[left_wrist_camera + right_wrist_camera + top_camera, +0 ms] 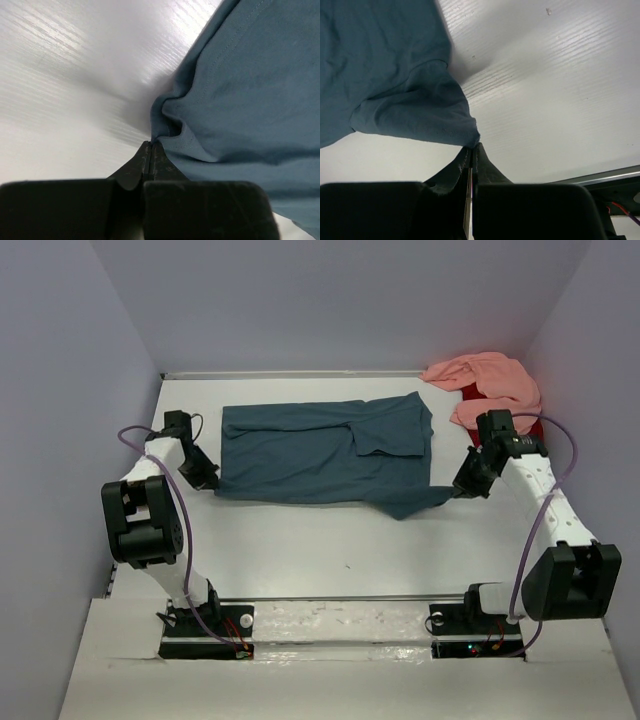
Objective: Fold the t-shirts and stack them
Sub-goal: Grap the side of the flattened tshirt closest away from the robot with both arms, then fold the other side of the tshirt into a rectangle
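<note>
- Overhead view alone: salmon pink cotton t-shirt [488,380] bunched far right; dark teal-blue cotton t-shirt [300,455] spread flat, long axis left-right.
- Wrist views: left gripper [151,146] and right gripper [473,148] pinch its near corners.

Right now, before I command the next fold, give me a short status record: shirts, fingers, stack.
teal t-shirt: spread on the table, a flap folded over it
left fingers: shut, pinching its near-left corner
right fingers: shut, pinching its near-right corner
pink t-shirt: crumpled, far-right corner
red t-shirt: mostly hidden beneath the pink one
stack: not started
</note>
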You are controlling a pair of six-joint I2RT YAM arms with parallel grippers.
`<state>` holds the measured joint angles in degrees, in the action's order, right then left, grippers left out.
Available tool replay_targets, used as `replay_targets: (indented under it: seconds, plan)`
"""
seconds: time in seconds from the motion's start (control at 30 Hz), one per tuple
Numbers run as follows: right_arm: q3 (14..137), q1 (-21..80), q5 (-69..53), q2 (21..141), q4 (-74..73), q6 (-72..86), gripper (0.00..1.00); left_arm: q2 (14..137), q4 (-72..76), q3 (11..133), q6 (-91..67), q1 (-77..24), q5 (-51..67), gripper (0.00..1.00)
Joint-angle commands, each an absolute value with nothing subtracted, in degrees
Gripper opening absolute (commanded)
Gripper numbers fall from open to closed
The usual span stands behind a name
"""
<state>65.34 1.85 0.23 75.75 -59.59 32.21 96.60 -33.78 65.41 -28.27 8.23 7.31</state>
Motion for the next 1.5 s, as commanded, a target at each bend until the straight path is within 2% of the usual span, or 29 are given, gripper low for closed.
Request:
replay_targets:
  seconds: [0.0, 0.53, 1.47]
  plan:
    - [69.1, -0.6, 0.4, 76.1, -59.3, 28.8, 0.0, 95.0, -35.5, 68.2, -27.1, 8.9, 7.1, 0.0]
    - [76.5, -1.8, -4.5, 78.3, -59.9, 27.7, 0.0, 95.6, -35.5, 70.0, -27.5, 9.0, 8.2, 0.0]
    - [99.2, -1.8, -5.0, 96.0, -59.7, 25.9, 0.0, 100.9, -38.0, 80.5, -27.8, 9.0, 7.8, 0.0]
